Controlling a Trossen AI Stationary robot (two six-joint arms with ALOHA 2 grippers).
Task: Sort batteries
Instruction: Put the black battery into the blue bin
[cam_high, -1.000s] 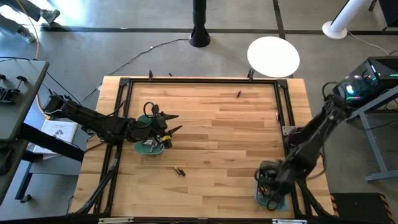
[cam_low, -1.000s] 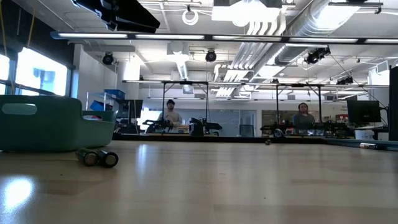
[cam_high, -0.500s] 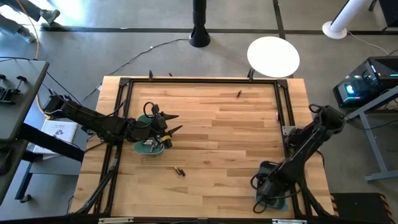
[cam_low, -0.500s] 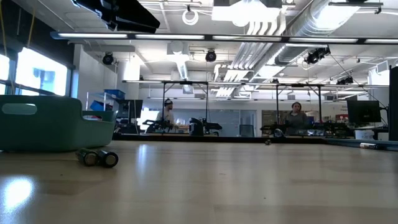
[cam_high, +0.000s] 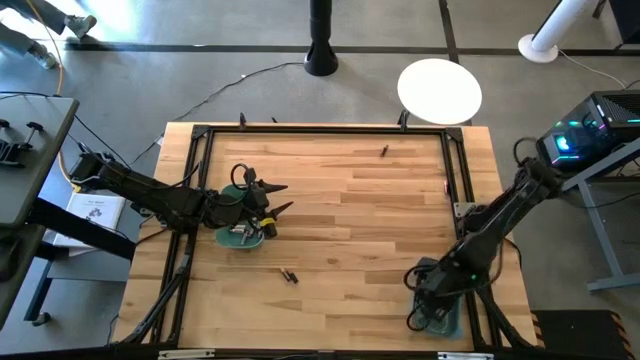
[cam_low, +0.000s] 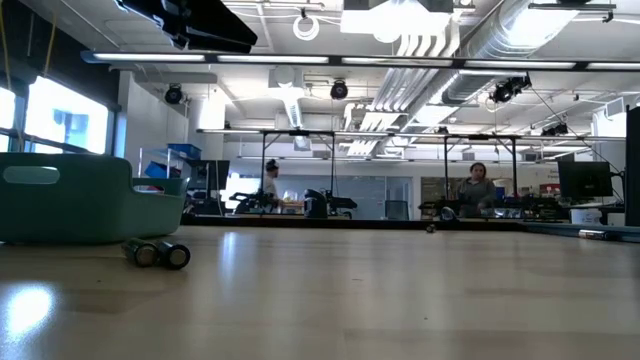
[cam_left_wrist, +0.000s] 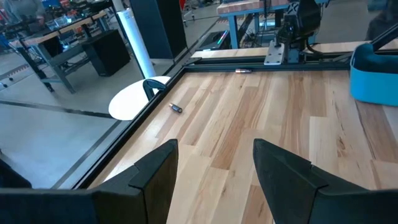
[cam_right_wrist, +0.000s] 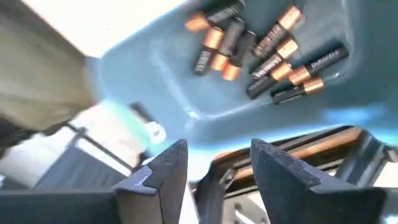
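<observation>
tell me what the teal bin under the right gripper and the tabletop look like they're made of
The teal rectangular bin looks like moulded plastic: one even colour, rounded corners, a soft sheen. It holds dark batteries with copper ends. The pale wooden tabletop looks like joined butcher-block strips, with visible grain and a light gloss; whether solid or veneer cannot be told.

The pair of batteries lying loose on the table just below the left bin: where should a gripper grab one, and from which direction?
Judging from the overhead view, the two batteries lie flat and touching on bare wood. Probably come straight down and close across the outer cell's mid-body, fingers crosswise to its long axis. The low view shows them lying side by side, so one finger must wedge between them.
</observation>
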